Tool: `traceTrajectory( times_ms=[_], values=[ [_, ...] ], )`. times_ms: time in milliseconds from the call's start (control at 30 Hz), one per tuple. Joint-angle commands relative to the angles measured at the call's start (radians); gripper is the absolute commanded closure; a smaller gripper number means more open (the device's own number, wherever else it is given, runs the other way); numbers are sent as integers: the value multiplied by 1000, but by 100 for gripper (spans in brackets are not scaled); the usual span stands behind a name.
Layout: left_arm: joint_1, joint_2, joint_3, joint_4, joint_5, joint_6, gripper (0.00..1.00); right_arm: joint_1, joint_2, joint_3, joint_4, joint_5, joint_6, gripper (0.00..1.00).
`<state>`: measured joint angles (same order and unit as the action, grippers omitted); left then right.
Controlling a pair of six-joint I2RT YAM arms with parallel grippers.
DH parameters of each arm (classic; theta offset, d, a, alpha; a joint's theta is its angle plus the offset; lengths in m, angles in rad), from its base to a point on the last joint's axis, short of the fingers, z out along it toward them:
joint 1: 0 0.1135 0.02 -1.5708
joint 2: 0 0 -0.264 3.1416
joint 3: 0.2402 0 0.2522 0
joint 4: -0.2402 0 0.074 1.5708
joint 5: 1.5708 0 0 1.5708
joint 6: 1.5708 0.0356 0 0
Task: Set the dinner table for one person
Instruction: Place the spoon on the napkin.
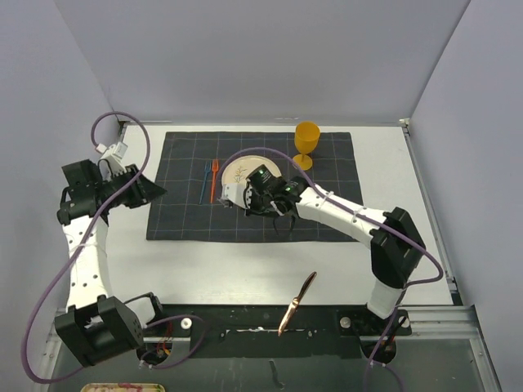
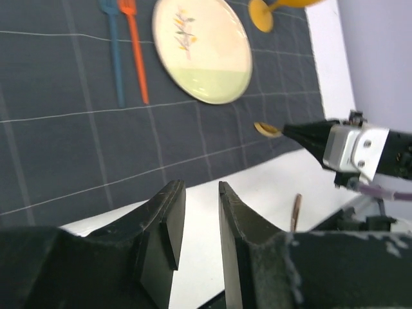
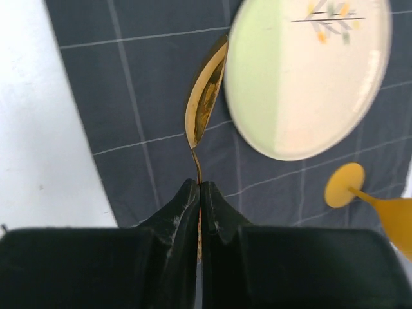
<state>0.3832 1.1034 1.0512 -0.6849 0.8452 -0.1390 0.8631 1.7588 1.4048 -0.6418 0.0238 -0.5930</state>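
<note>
The white dinner table (image 1: pixel 245 269) bears a dark grey grid cloth (image 1: pixel 327 220). On the cloth lie a cream and green plate (image 1: pixel 243 168), an orange fork (image 1: pixel 214 180) and a blue fork (image 1: pixel 204 181) left of it. A yellow goblet (image 1: pixel 306 143) stands behind it. My right gripper (image 1: pixel 276 208) (image 3: pixel 200 185) is shut on a gold spoon (image 3: pixel 205 103), whose bowl hangs just beside the plate's (image 3: pixel 309 71) rim over the cloth. My left gripper (image 1: pixel 155 190) (image 2: pixel 201 187) is open by a narrow gap and empty, at the cloth's left edge.
A copper knife (image 1: pixel 297 304) lies on the bare table near the front rail (image 1: pixel 270 331), and shows in the left wrist view (image 2: pixel 296 212). The goblet's foot (image 3: pixel 344 185) is close to the plate. Grey walls close in the back and sides.
</note>
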Motion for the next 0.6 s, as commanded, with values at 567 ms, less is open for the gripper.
traceTrajectory(
  times_ms=[567],
  values=[
    [-213,253,32,425,229,-515,54,-54,-189,-13,241,123,21,100]
  ],
)
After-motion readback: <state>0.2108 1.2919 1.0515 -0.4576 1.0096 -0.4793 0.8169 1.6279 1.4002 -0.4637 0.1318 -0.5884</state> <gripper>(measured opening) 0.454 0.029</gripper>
